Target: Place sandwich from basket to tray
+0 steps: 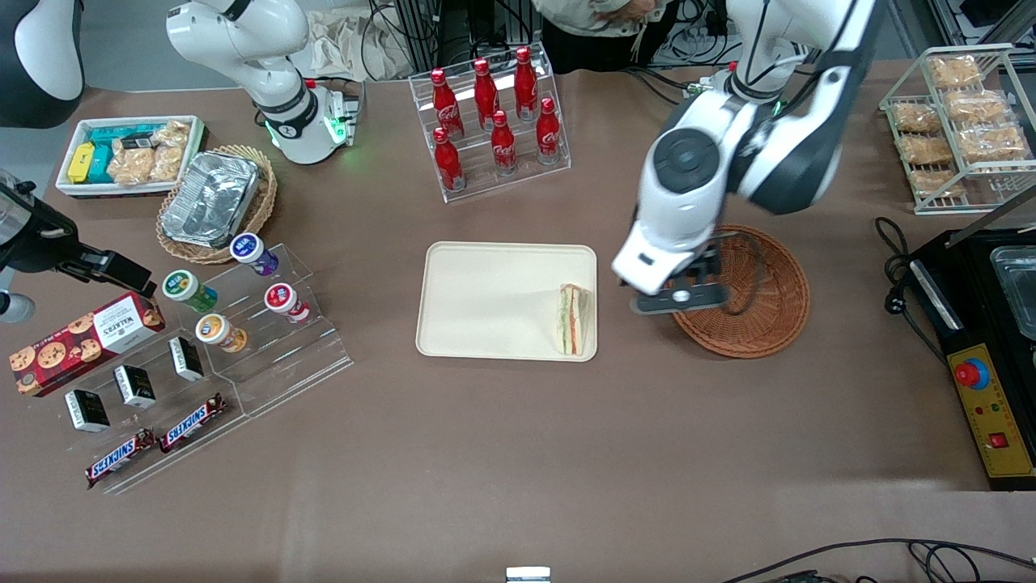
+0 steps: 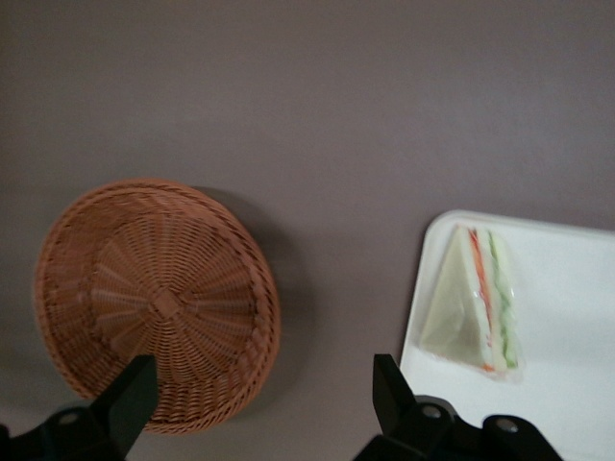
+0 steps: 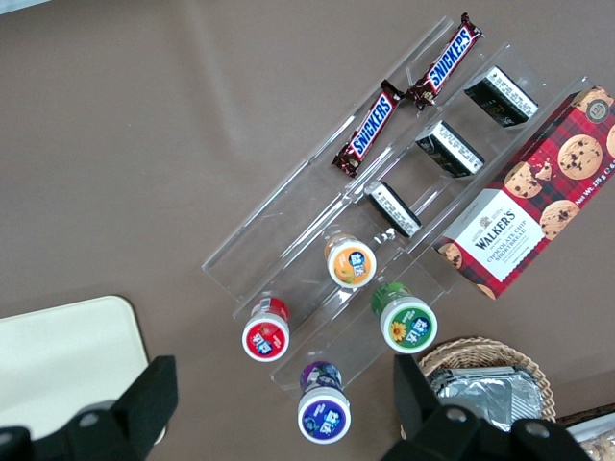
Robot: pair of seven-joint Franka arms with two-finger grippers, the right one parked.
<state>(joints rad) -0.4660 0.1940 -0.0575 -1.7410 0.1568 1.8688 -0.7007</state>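
Holding nothing: gripper (image 1: 678,296), fingers spread wide, hanging above the bare table between the tray and the basket, partly over the basket's rim.
Fingers: two dark fingers (image 2: 130,399) well apart in the left wrist view, with table surface and the basket's edge showing between them.
Sandwich: sandwich (image 1: 571,319) lies flat in the tray, touching the rim on the edge nearest the basket, its orange-red and green layers showing along the cut side; apart from the gripper.
Tray: cream tray (image 1: 486,300) in the middle of the table, holding the sandwich alone.
Basket: reddish-brown wicker basket (image 1: 765,304) just beside the tray, toward the working arm's end; its woven floor shows with nothing in it.
Foil tray: crinkled silver foil tray (image 1: 210,198) sits inside a lighter tan wicker basket (image 1: 257,212), toward the parked arm's end.
White bin: white bin (image 1: 73,146) holds bagged snacks and coloured packets, beside the tan basket.
Bottle rack: clear rack (image 1: 490,109) holds red cola bottles, farther from the front camera than the tray.
Wire rack: wire rack (image 1: 959,129) holds bagged pastries, at the working arm's end.
Clear steps: acrylic stand (image 1: 267,364) carries small lidded cups, dark boxes and Snickers bars, with a red cookie box (image 1: 81,340) alongside.
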